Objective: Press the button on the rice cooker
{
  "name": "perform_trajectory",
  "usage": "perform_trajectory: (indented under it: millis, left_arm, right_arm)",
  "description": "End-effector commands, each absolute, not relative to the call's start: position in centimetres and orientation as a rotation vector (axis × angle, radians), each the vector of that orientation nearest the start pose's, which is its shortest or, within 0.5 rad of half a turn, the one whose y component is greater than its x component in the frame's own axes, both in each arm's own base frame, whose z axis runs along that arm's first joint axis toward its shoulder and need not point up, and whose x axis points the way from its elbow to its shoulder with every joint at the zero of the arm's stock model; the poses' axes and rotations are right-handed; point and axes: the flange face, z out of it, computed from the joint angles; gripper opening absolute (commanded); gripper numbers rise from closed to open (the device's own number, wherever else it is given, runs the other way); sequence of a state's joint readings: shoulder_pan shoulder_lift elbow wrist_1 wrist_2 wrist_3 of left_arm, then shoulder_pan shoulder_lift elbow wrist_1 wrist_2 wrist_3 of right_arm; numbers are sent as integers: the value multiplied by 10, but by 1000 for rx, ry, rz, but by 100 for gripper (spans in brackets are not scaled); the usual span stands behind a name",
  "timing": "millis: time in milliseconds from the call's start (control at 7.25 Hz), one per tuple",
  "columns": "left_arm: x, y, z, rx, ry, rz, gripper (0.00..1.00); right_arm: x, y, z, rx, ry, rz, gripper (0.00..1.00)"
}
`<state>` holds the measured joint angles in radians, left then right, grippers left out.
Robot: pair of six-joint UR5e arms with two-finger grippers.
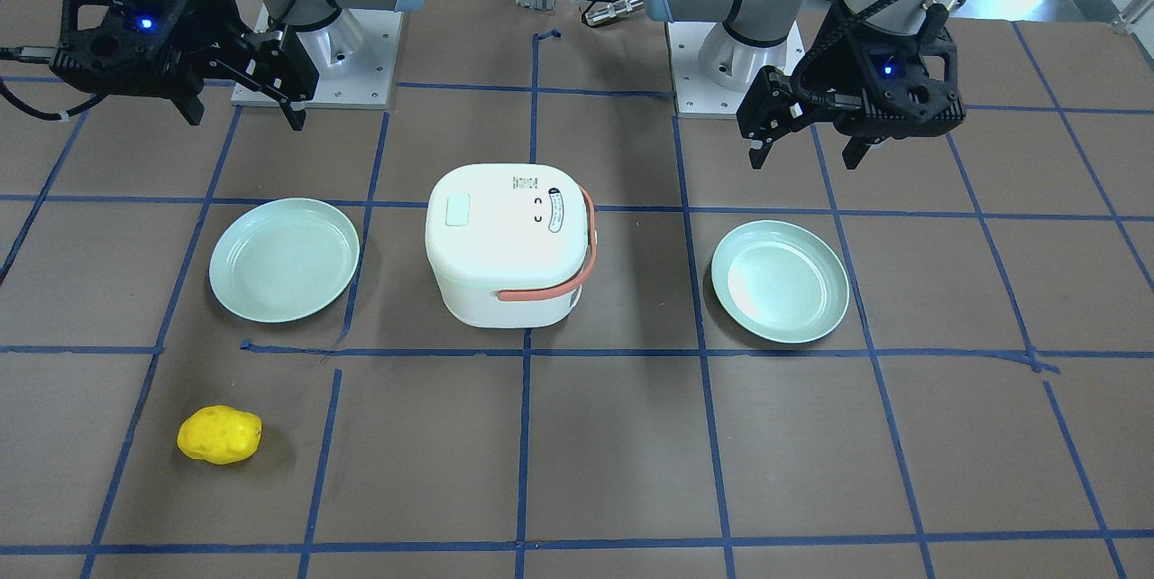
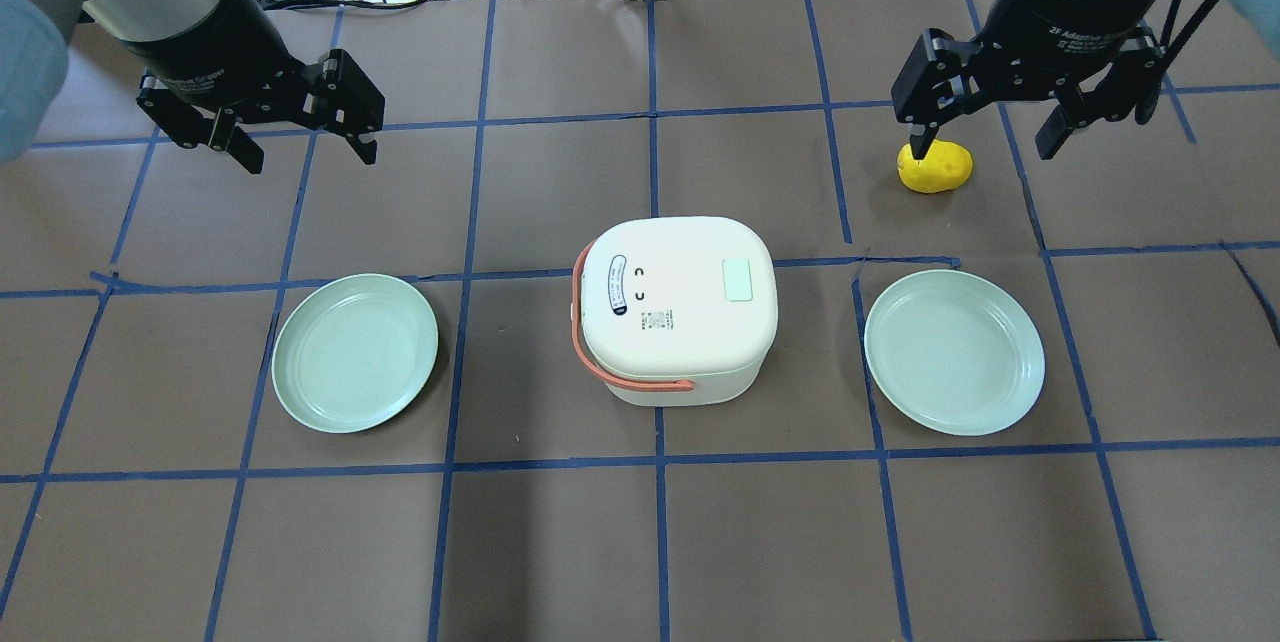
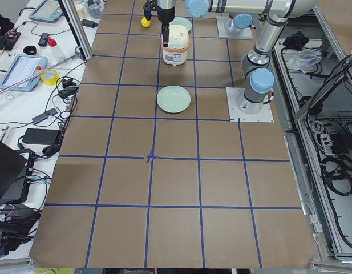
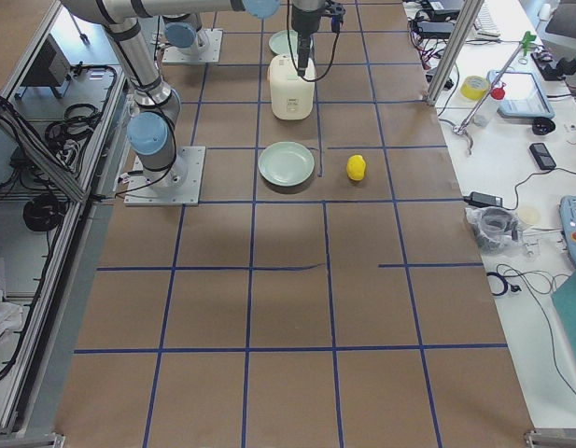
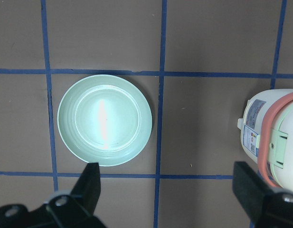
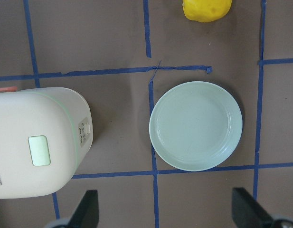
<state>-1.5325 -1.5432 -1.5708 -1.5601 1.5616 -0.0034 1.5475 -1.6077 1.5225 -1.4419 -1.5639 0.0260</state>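
Your left gripper (image 2: 312, 162) and right gripper (image 2: 982, 154) hung wide open, empty; the right wrist view, not the left, showed the button (image 6: 39, 150) on the glossy rounded rice cooker (image 6: 23, 114).

A robotics lab is shown: a brown table (image 2: 560, 542) gridded with blue tape (image 2: 657, 522), arm bases (image 3: 251, 104) bolted onto it, and side benches (image 4: 516, 140) cluttered with cables (image 4: 498, 227), tablets (image 3: 21, 69) and tape rolls (image 3: 50, 76).
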Motion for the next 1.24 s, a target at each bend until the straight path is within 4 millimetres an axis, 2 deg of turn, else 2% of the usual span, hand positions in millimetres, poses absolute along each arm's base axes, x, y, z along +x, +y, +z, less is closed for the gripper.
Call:
perform_trajectory:
  millis: [0, 138, 276, 414, 828, 966, 1103]
  left_arm:
    - [-116, -489, 502, -65, 3149, -61, 100]
    - [-116, -489, 502, -65, 3149, -61, 100]
    - [-116, -489, 502, -65, 3149, -61, 100]
    - [-116, -489, 502, -65, 3149, -61, 100]
    - [-116, -489, 502, -65, 3149, -61, 100]
    - [-116, -489, 502, -65, 3149, -61, 100]
    - [-116, -489, 502, -65, 3149, -61, 100]
  right_arm:
    - [124, -473, 515, 75, 3129, 77, 83]
    - [127, -471, 512, 70, 3117, 89, 45]
    - [132, -471, 510, 76, 3068, 97, 15]
    - [138, -472, 508, 83, 3017, 108, 0]
    - [148, -469, 492, 162, 2993, 165, 0]
    - [162, -473, 481, 131, 2996, 194, 0]
    - [188, -475, 469, 132, 3000, 219, 0]
